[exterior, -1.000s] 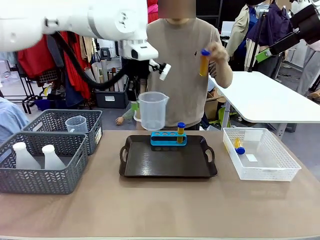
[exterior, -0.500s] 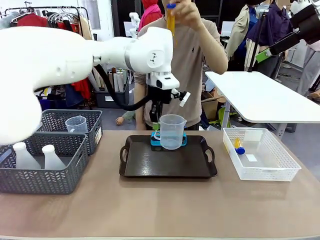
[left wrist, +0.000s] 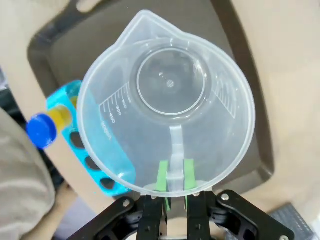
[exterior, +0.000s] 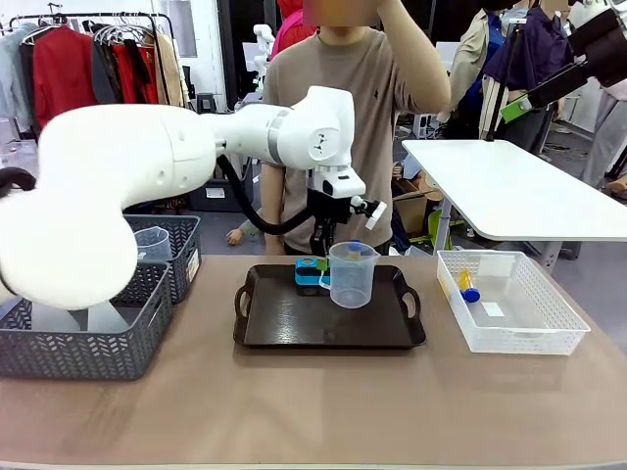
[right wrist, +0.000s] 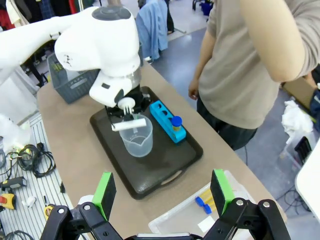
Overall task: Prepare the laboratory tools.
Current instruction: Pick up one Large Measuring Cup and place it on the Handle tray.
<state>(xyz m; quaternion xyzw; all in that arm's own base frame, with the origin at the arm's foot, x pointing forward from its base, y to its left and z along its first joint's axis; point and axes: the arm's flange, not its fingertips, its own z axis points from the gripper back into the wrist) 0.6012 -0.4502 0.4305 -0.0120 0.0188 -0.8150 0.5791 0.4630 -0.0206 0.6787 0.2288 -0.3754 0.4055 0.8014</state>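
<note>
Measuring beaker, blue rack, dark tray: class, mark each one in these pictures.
measuring beaker [exterior: 353,279], front view, on its clear side wall.
blue rack [right wrist: 162,115], right wrist view, on its top face, towards the empty end.
dark tray [exterior: 294,318], front view, on its bare floor.

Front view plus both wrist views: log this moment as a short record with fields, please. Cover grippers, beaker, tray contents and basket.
left gripper: shut on the handle of the clear plastic measuring beaker
beaker position: upright, low over the dark rectangular tray; contact unclear
tray contents: blue four-hole rack with one amber blue-capped tube
right gripper: open, empty, raised high
white mesh basket: spare amber tubes inside
</note>
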